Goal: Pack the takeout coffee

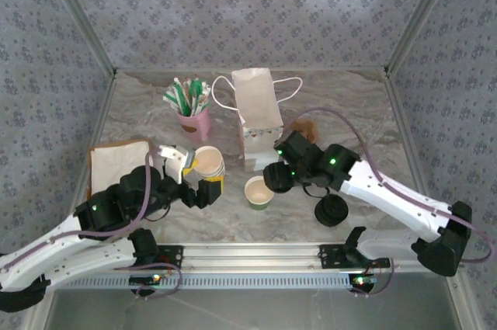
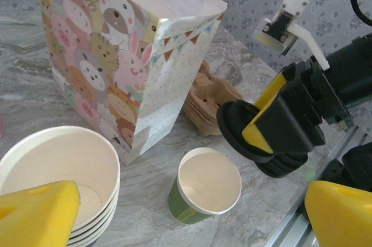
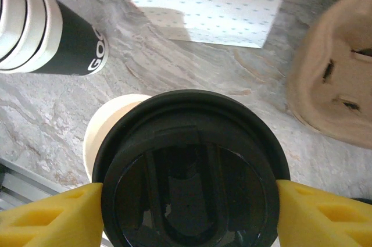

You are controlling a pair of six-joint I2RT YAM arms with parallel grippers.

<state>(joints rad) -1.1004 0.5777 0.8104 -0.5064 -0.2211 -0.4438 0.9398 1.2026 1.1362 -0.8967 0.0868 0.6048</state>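
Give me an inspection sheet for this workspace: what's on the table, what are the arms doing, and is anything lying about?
Surface: marble-pattern table; no spills seen.
Job's things: single open cup, upright and lidless, beside the gift bag; black lid held partly over it.
Clutter: stack of cups, spare lids, cup carriers, pink holder of stirrers, brown paper.
Grippers: right end effector is clamped on the black lid; left end effector is open by the stack of cups.
Cables: purple cable looped along each arm; no snag seen.
Surroundings: patterned walls in a metal frame.
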